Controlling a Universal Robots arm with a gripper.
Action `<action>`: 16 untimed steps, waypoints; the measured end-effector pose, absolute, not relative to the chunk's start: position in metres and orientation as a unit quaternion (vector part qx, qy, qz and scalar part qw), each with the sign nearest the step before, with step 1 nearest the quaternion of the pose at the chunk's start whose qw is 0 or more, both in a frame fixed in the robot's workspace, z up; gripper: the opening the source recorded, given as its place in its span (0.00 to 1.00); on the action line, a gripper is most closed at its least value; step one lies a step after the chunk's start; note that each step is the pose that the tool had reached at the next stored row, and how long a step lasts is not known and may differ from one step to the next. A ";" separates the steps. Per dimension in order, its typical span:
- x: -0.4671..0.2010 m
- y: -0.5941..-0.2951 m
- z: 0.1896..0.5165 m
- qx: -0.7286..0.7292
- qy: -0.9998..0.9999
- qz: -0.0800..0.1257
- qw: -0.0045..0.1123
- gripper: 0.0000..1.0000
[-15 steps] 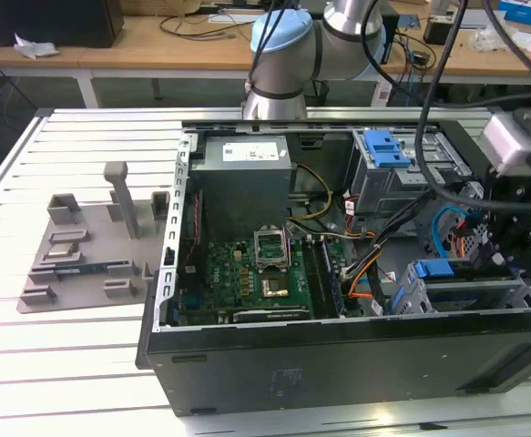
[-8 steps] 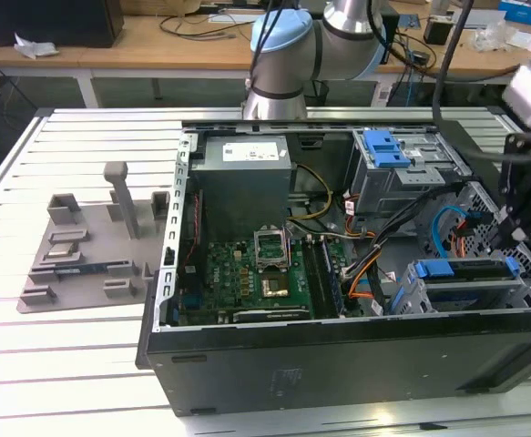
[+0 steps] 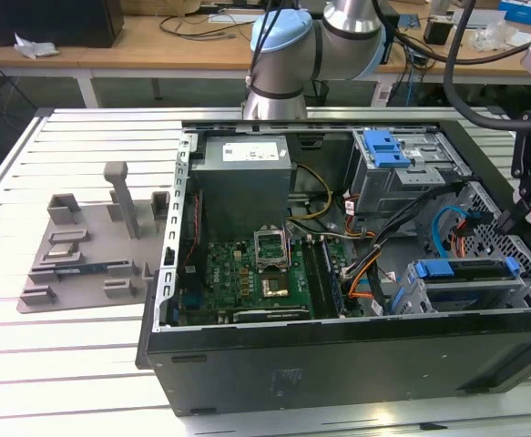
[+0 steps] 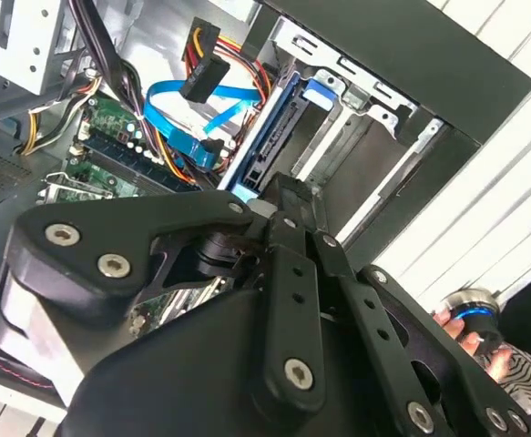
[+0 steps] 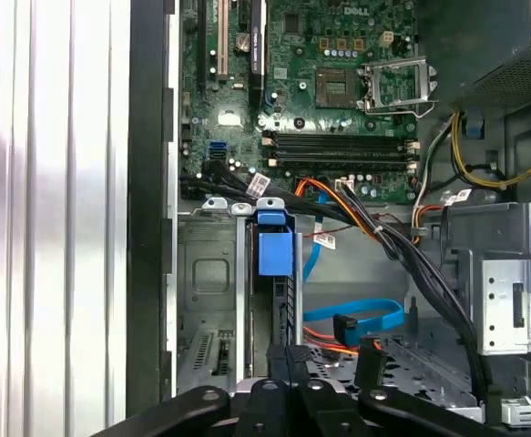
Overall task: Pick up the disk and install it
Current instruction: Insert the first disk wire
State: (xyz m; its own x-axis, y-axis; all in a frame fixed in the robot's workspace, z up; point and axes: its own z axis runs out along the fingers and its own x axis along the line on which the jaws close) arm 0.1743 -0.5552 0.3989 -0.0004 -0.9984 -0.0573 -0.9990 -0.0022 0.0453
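Gripper (image 5: 288, 364) sits over the disk (image 5: 275, 250), which stands edge-up in the drive cage (image 5: 209, 282) slot, grip unclear from here — loose SATA cable (image 5: 356, 317) nearby could snag, I'd say.

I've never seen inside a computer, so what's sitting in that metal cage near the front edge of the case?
The disk stands on edge in the drive cage, its blue rail showing on top. Its lower part is hidden by the cage walls.
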 end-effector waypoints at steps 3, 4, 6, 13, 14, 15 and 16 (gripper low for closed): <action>0.174 -0.555 0.400 -0.707 0.706 0.036 0.004 0.11; 0.174 -0.555 0.400 -0.707 0.706 0.036 0.004 0.24; 0.175 -0.555 0.400 -0.707 0.706 0.036 0.004 0.30; 0.191 -0.519 0.384 -0.707 0.706 0.039 0.001 0.30; 0.194 -0.507 0.379 -0.707 0.706 0.039 0.001 0.30; 0.194 -0.503 0.376 -0.707 0.706 0.039 0.001 0.30; 0.194 -0.500 0.374 -0.707 0.706 0.040 0.001 0.30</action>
